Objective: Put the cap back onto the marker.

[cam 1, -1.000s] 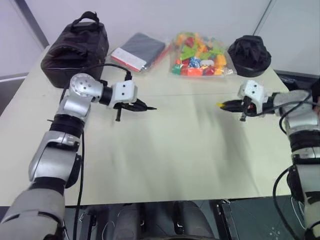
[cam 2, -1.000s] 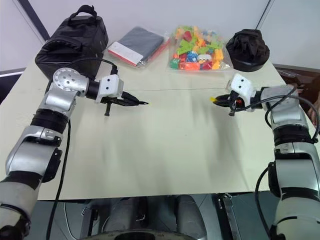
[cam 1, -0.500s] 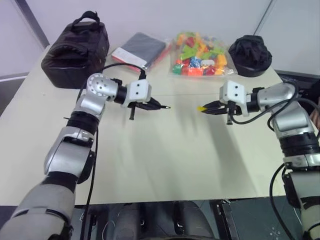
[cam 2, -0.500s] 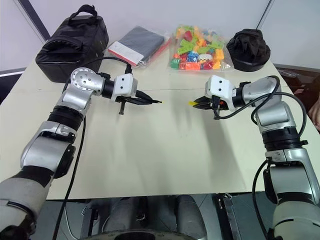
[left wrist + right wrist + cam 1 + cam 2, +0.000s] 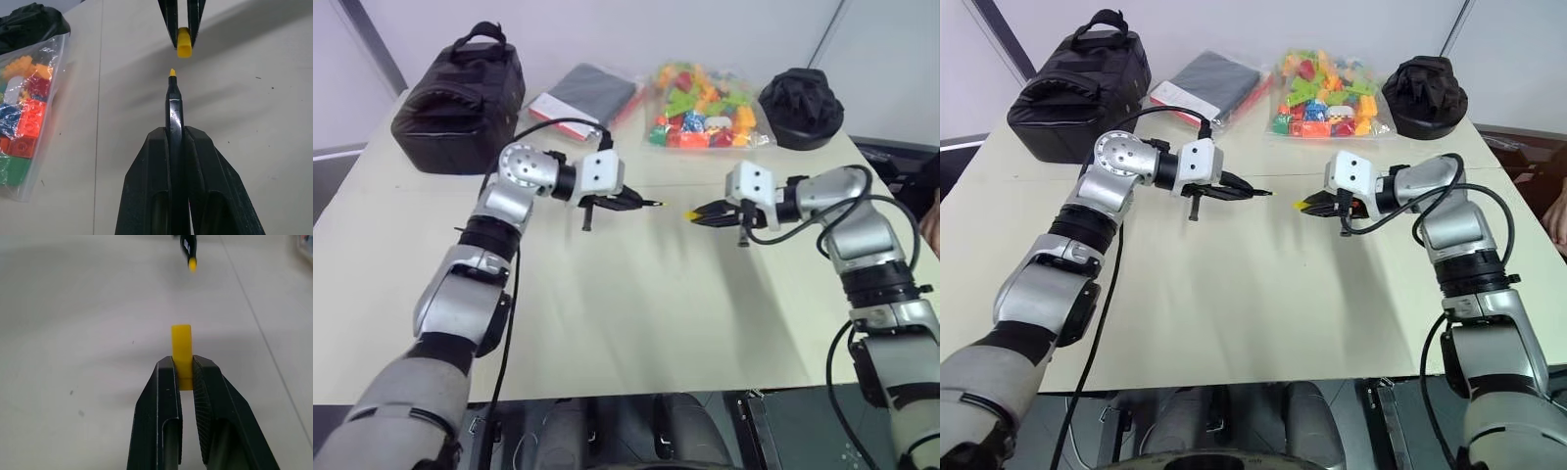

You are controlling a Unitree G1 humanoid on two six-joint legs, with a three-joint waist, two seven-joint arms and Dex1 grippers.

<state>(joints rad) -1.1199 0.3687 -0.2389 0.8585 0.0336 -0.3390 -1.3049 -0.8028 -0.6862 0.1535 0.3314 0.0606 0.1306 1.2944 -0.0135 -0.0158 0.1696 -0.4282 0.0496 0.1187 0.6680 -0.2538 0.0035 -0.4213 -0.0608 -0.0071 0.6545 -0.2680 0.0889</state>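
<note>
Yellow cap (image 5: 181,347) pinched in my right gripper (image 5: 697,213); left gripper (image 5: 641,204) pinches marker (image 5: 174,105), tips facing, small gap.

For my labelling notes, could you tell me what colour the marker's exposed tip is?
Yellow; the marker tip shows best in the left wrist view.

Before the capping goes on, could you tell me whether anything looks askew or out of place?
Nothing stands out: the marker in the left gripper points its yellow tip at the cap in the right gripper, a gap between them.

Head stereo pair; close wrist views
</note>
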